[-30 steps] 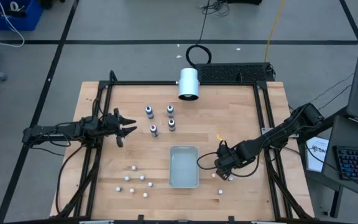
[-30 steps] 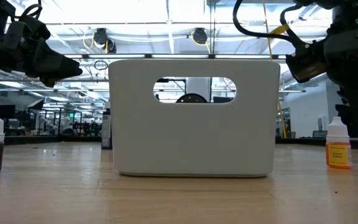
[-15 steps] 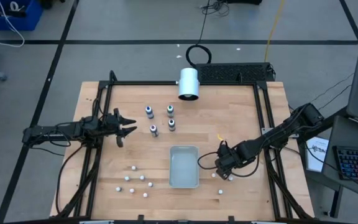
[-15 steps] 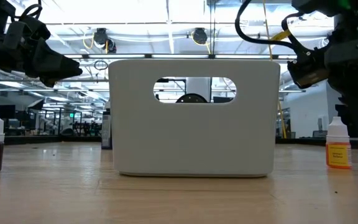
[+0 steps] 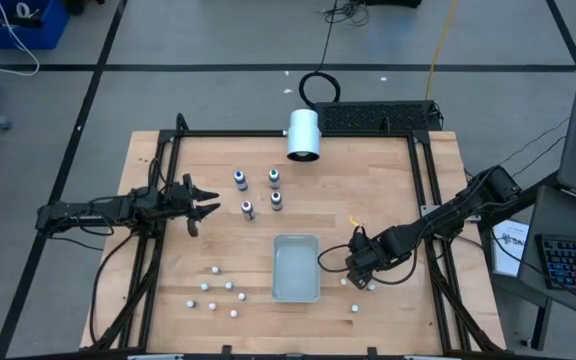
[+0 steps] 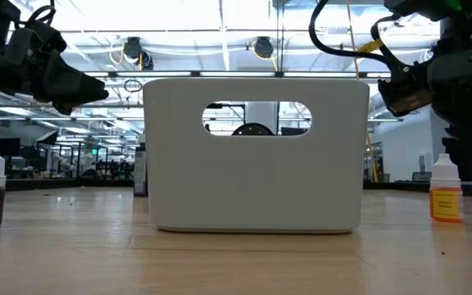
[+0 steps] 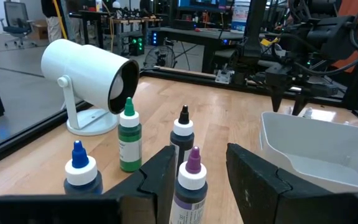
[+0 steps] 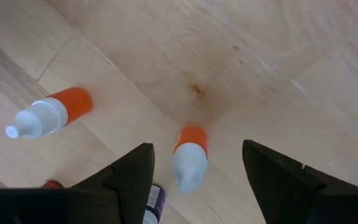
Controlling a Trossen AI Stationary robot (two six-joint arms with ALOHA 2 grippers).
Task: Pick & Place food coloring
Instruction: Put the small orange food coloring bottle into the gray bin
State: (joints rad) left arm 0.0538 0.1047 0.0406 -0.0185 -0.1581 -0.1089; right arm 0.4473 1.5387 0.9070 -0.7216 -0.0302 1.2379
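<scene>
Four tiny food coloring bottles stand upright on the wood table: blue cap, green cap, dark cap and purple cap. They form a cluster in the high view. My left gripper hangs level and open just left of them, the purple-capped bottle ahead of its fingers. My right gripper points down, open, right of the white bin. Its fingers stand on either side of an upright orange bottle with a white cap, apart from it.
A second orange bottle stands close by, and both show in the low view. Small white dots lie scattered near the front left. A large white cylinder sits at the far edge. A black frame borders the table.
In the low view my right arm's upper parts have shifted a little, while its gripper stays over the same spot by the orange bottles.
</scene>
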